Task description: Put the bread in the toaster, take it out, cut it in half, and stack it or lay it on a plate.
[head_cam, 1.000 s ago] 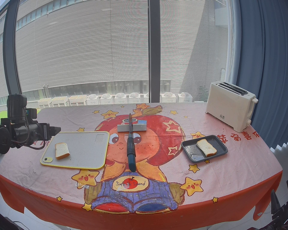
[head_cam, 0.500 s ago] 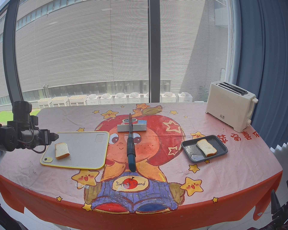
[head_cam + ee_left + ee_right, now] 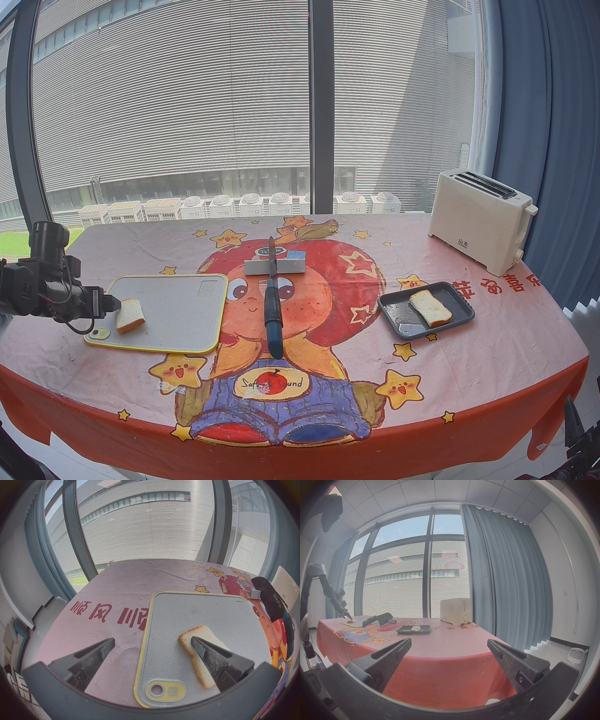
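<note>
Noting left claw (image 3: 152,642) released, one finger over bread (image 3: 201,632) on cutting board (image 3: 200,611), lower centre-right of frame. Advising centring both fingers around slice, lowering, clenching gently, lifting toward plate (image 3: 460,304). Noting right claw (image 3: 449,642) released, off table (image 3: 462,637).

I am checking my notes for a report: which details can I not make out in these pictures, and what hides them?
1. Inside of the toaster slots: head view, hidden by its own walls.
2. Part of the bread half on the cutting board: left wrist view, covered by the left tool; contact unclear.
3. Bread piece on the tray: right wrist view, too small for detail.
</note>
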